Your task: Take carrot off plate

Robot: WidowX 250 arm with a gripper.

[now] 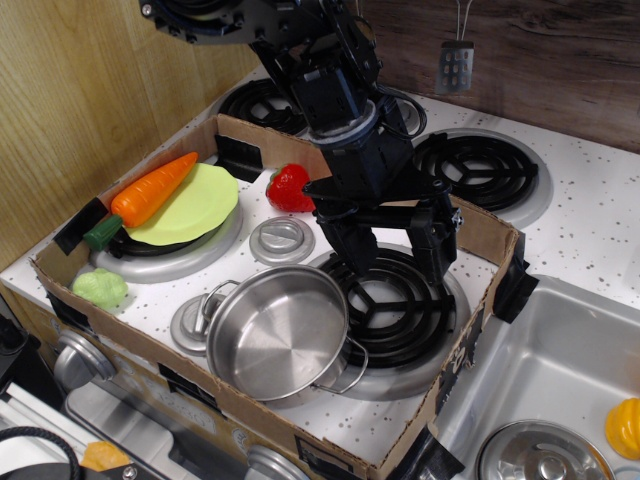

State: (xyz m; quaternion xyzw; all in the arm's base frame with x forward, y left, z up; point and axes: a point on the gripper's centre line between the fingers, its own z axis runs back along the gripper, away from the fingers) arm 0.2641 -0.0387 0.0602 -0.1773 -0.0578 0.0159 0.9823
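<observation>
A toy stove top, white and speckled, serves as the bench (pixel 300 395), fenced by a low cardboard wall (pixel 330 445) and backed by wood panelling. At the left, a lime-green plate (pixel 195 210) is set on a black coil burner. The orange carrot (pixel 152 189) is laid across the plate's upper left rim, its dark green stub hanging past the edge toward the left and its tip pointing up and to the right. A red strawberry (pixel 288 187) is seen just right of the plate, and a pale green lumpy vegetable (pixel 100 288) lies near the front left corner. A steel pot (pixel 277 331) stands at the front. The black claw (pixel 392 250) is held above the large centre burner, well apart from the carrot, its two fingers spread wide and nothing gripped between them.
</observation>
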